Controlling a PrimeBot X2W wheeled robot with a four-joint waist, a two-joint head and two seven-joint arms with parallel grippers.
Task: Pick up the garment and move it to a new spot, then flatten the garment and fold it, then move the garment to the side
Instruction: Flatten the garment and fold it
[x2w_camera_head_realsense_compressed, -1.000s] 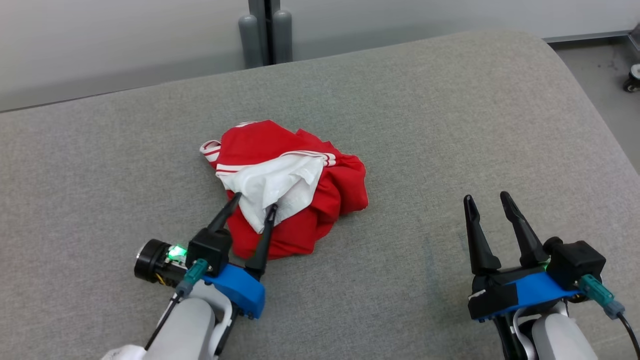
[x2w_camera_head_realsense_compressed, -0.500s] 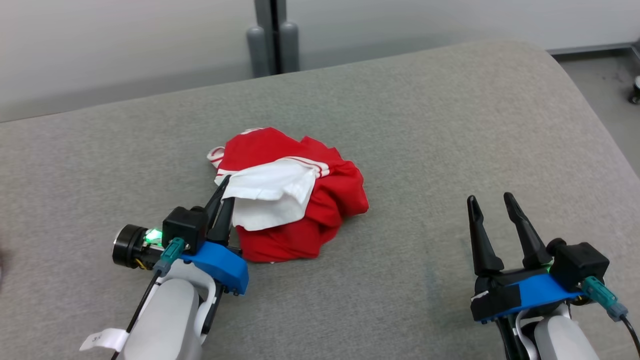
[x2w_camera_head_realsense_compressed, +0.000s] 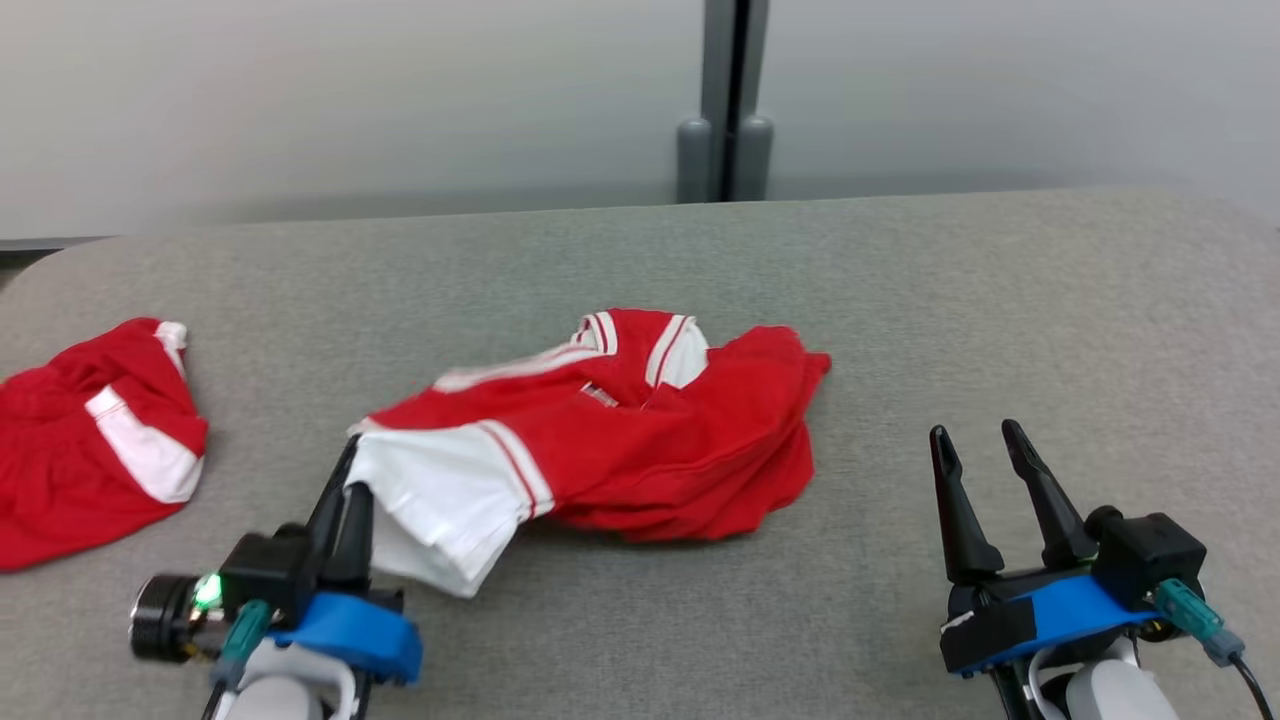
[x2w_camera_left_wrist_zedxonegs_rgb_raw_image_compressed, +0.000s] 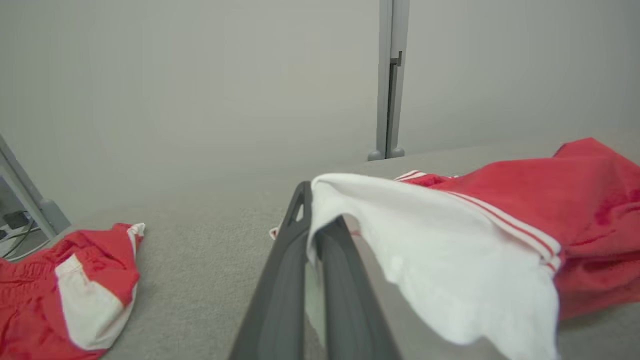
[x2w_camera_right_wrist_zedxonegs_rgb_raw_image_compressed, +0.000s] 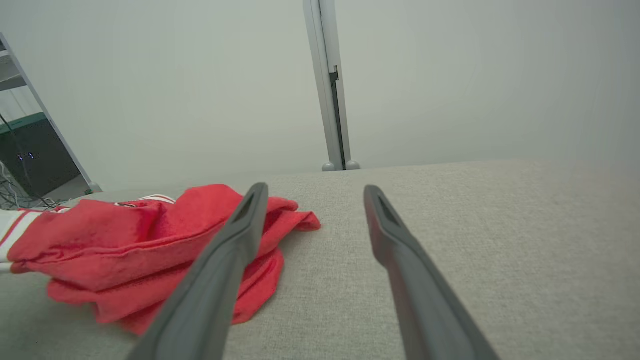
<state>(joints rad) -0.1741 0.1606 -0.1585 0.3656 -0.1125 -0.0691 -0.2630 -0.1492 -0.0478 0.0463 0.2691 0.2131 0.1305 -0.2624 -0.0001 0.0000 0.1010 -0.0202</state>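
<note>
The garment (x2w_camera_head_realsense_compressed: 640, 440) is a red shirt with a white sleeve and white stripes, stretched sideways across the grey padded surface (x2w_camera_head_realsense_compressed: 1000, 320). My left gripper (x2w_camera_head_realsense_compressed: 348, 472) is shut on the edge of the white sleeve at the garment's left end. In the left wrist view the left gripper (x2w_camera_left_wrist_zedxonegs_rgb_raw_image_compressed: 312, 200) pinches that white cloth, and the garment (x2w_camera_left_wrist_zedxonegs_rgb_raw_image_compressed: 550, 200) trails off to the right. My right gripper (x2w_camera_head_realsense_compressed: 972, 440) stands open at the lower right, apart from the garment. In the right wrist view the right gripper (x2w_camera_right_wrist_zedxonegs_rgb_raw_image_compressed: 312, 192) has bare surface between its fingers, with the garment (x2w_camera_right_wrist_zedxonegs_rgb_raw_image_compressed: 125, 235) to the left.
Another red and white piece of clothing (x2w_camera_head_realsense_compressed: 90, 440) lies at the surface's left end, seen too in the left wrist view (x2w_camera_left_wrist_zedxonegs_rgb_raw_image_compressed: 70, 285). A grey post (x2w_camera_head_realsense_compressed: 725, 100) stands against the pale wall behind. A dark shelf unit (x2w_camera_right_wrist_zedxonegs_rgb_raw_image_compressed: 30, 155) stands far left in the right wrist view.
The left gripper shut on the white sleeve and pulled it left and toward me, drawing the crumpled garment out. The head camera turned left, bringing the second red piece into view. The right gripper stayed open.
</note>
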